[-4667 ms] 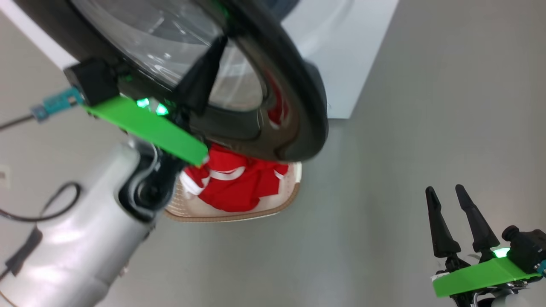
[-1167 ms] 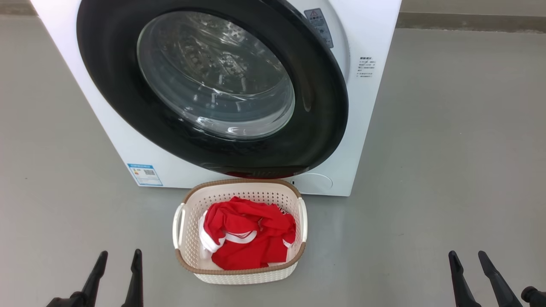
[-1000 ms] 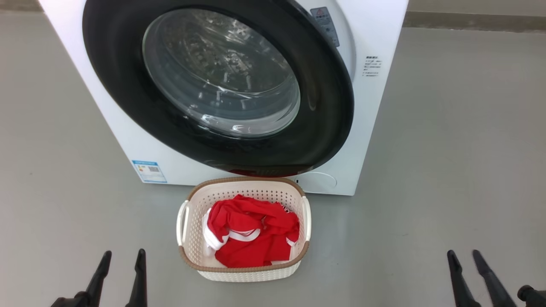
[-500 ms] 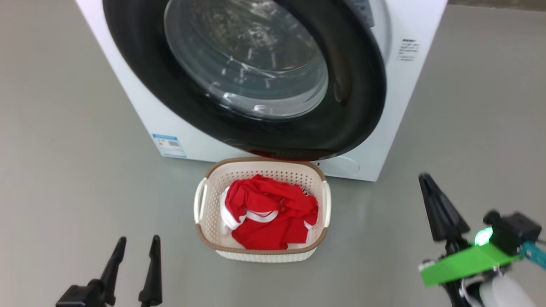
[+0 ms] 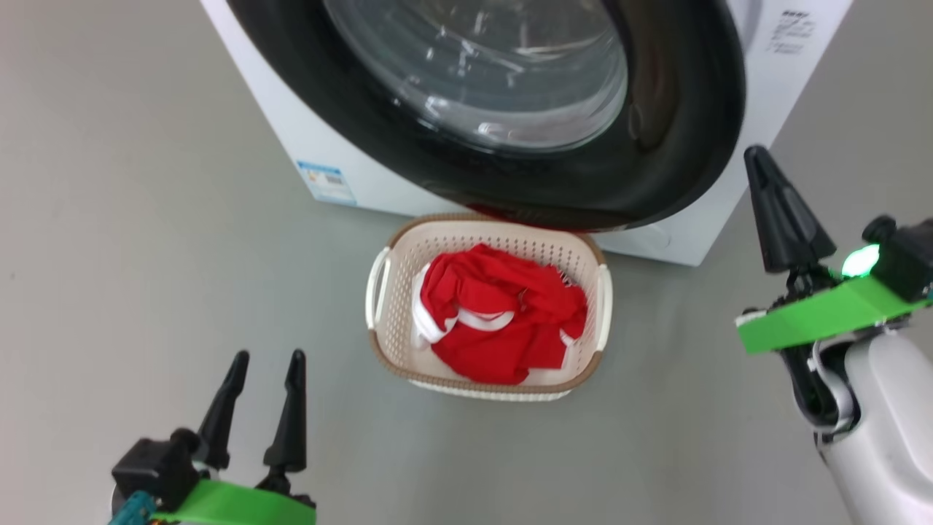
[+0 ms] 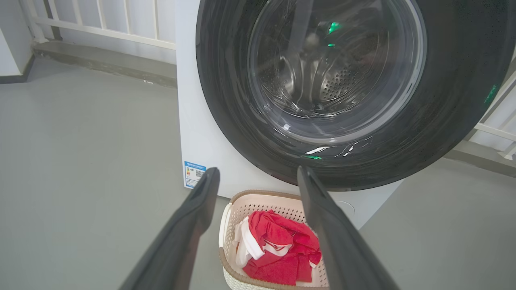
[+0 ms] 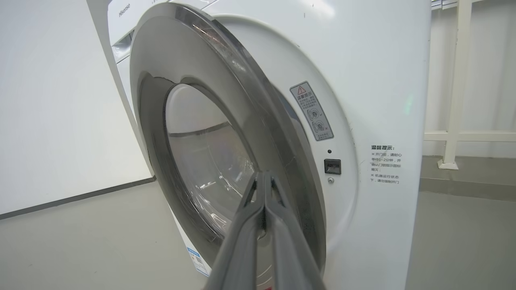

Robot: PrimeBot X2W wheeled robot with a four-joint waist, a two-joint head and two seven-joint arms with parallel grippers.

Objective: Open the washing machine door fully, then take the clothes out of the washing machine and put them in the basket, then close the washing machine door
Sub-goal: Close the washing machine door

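Observation:
The washing machine point(image 5: 791, 69) stands at the top of the head view, and its door point(image 5: 685, 109), black-rimmed with a glass bowl, stands slightly ajar on the latch side point(image 7: 225, 80). On the floor in front sits the basket point(image 5: 393, 313), holding the red and white clothes point(image 5: 503, 321). My right gripper point(image 5: 755, 154) is shut and empty, raised to the right of the door's edge and pointing at it point(image 7: 264, 174). My left gripper point(image 5: 268, 357) is open and empty, low at the left, aimed toward the washing machine.
Grey floor surrounds the machine and basket. A blue label point(image 5: 326, 181) is on the machine's lower left front. A white railing point(image 6: 100, 24) runs behind the machine, a white post point(image 7: 455, 80) stands to its right, and a white wall point(image 7: 60, 100) is at its left.
The head camera has tilted down and leftward, shifting the whole picture. My right gripper has shut and risen toward the door's right edge. The left gripper has opened.

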